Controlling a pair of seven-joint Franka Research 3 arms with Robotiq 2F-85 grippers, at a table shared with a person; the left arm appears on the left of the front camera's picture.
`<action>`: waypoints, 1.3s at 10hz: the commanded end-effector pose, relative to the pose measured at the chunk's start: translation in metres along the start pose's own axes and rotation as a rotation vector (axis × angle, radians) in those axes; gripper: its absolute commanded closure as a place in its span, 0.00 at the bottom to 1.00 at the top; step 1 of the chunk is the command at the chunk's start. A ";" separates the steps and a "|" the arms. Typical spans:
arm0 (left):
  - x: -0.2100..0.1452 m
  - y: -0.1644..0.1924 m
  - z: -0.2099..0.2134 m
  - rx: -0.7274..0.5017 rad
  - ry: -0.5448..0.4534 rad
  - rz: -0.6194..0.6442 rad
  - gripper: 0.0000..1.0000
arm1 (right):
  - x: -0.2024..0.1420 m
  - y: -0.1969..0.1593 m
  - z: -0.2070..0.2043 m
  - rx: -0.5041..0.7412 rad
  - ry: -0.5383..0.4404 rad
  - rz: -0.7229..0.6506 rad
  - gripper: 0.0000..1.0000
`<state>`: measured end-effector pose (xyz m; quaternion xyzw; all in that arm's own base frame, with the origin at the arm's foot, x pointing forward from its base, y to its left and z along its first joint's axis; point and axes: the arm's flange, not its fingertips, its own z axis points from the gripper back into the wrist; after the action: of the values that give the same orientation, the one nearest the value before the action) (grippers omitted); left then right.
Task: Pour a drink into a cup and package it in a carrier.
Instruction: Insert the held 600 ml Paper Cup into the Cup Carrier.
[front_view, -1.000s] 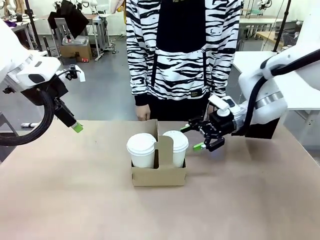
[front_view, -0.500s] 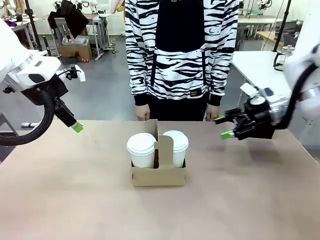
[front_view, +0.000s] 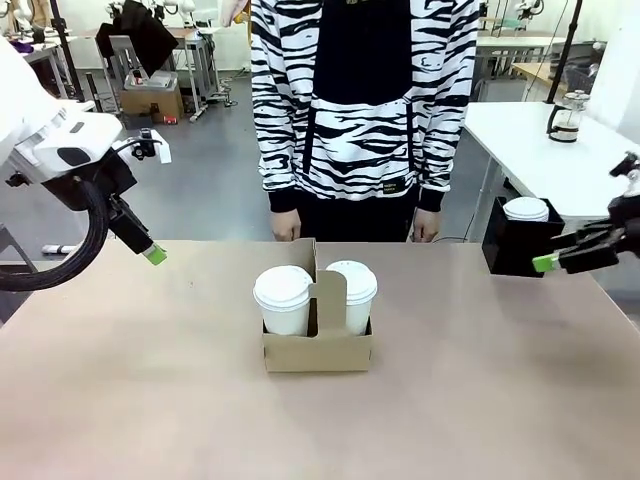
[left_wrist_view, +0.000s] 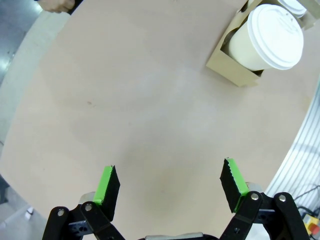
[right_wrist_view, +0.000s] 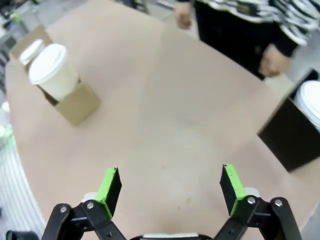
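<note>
The brown cardboard carrier stands mid-table with a lidded white cup in its left slot and another cup in its right slot, on either side of the handle tab. My left gripper hangs open over the table's far left, well away from the carrier and its cup. My right gripper is open at the table's right edge, beside a black box. From its wrist, the right gripper is empty, with the carrier and a cup far off. A glass pot stands on the white side table; I cannot make out the drink in it.
A black box topped with white lids sits at the far right corner, close to my right gripper. A person in a striped top stands at the far edge, hands hanging by the table. Bare tabletop surrounds the carrier.
My right gripper has drawn back from beside the right cup to the table's right edge, staying open and uncovering the black box. The left arm and carrier have not moved.
</note>
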<state>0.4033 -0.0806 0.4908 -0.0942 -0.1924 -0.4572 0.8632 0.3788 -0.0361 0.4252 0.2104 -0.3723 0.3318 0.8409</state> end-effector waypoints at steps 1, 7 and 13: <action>-0.001 -0.001 0.002 0.010 0.008 0.007 0.00 | -0.002 0.030 0.003 -0.059 0.093 -0.087 0.00; -0.001 -0.001 0.002 0.010 0.008 0.007 0.00 | 0.000 0.000 0.000 0.000 0.000 0.000 0.00; -0.001 -0.001 0.002 0.010 0.008 0.007 0.00 | 0.000 0.000 0.000 0.000 0.000 0.000 0.00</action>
<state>0.4036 -0.0802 0.4907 -0.0940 -0.1921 -0.4567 0.8635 0.3797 -0.0332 0.4302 0.2115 -0.3661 0.3210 0.8475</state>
